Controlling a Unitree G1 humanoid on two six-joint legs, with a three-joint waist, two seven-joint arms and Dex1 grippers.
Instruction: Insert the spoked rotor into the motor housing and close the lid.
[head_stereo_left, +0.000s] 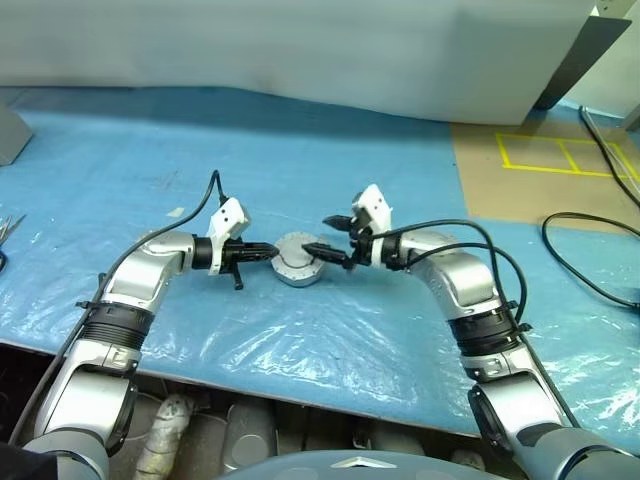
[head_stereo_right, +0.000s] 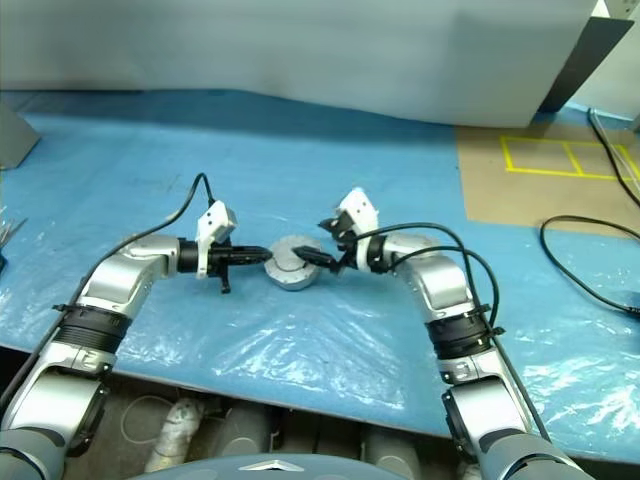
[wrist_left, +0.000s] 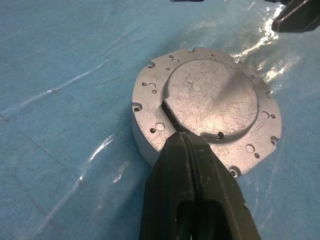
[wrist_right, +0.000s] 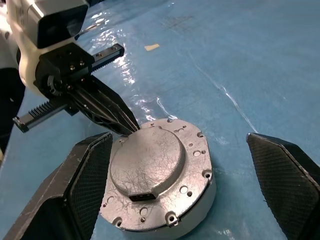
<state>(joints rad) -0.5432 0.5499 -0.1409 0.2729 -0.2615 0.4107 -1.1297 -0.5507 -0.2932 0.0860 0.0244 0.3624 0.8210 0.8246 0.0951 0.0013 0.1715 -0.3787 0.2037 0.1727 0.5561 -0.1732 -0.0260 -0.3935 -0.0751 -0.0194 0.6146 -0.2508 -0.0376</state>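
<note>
The round grey metal lid (wrist_right: 155, 175), plain side up with a raised scratched centre and small holes round its rim, sat flat atop the round grey metal motor housing (wrist_left: 145, 145), closing it, on the blue surface

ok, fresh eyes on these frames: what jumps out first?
The closed grey motor housing, lid on top, sits mid-table on the blue plastic-covered table between both arms. The left claw is shut, its tips resting at the lid's edge, while the right claw stands wide open around the housing without gripping it. Further off, yellow tape squares mark a brown patch to the far right.
</note>
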